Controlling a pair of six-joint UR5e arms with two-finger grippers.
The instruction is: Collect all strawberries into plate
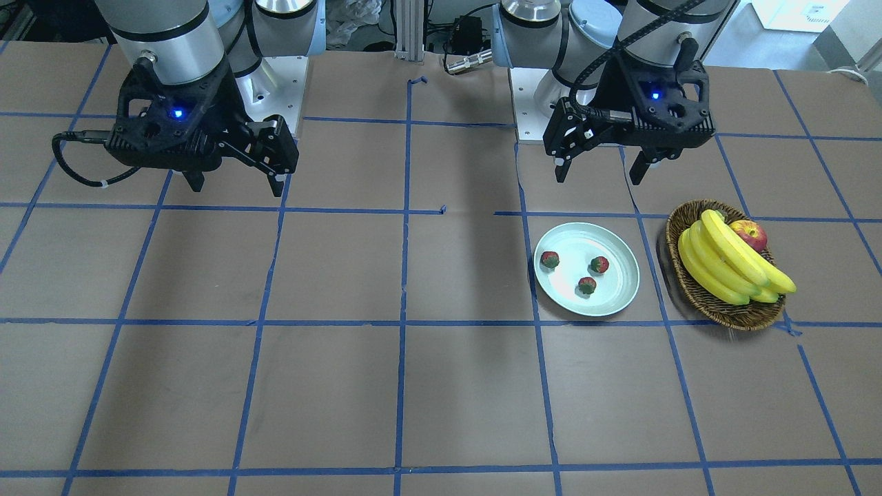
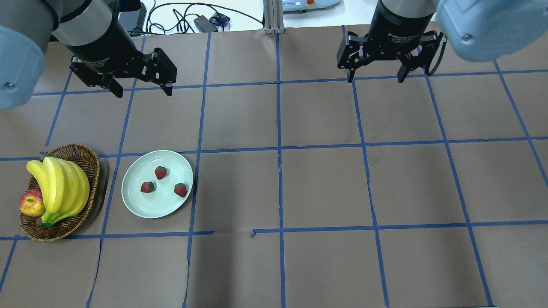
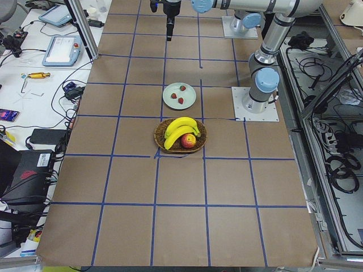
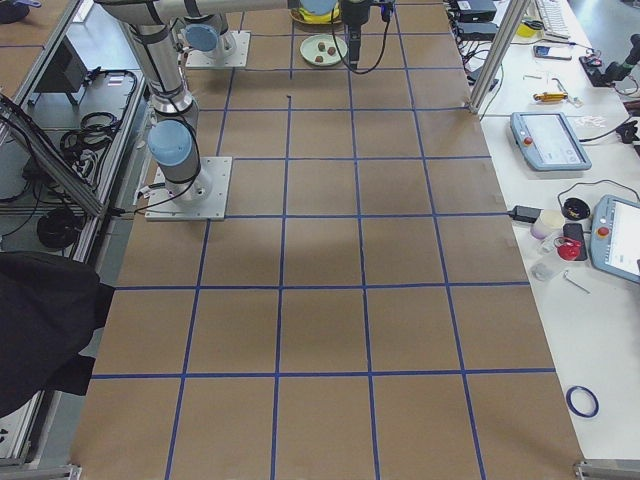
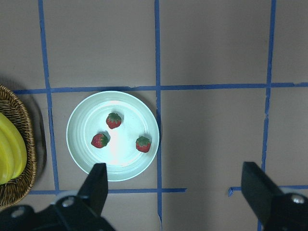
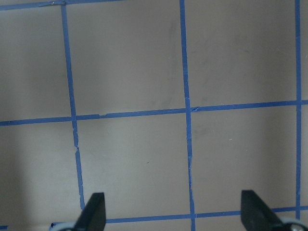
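Three strawberries [image 2: 160,172] [image 2: 147,187] [image 2: 180,189] lie apart from each other inside the pale mint-green plate [image 2: 141,209] on the table's left half. They also show in the left wrist view [image 5: 113,120] [image 5: 99,141] [image 5: 143,144] on the plate [image 5: 120,166]. My left gripper [image 2: 143,91] is open and empty, raised above the table beyond the plate. In the front view it [image 1: 598,177] hangs behind the plate [image 1: 579,241]. My right gripper [image 2: 376,79] is open and empty, high over bare table on the right half.
A brown wicker basket [image 2: 81,155] stands just left of the plate and holds a bunch of bananas [image 2: 60,188] and a red-yellow apple [image 2: 32,202]. Brown paper with a blue tape grid covers the table.
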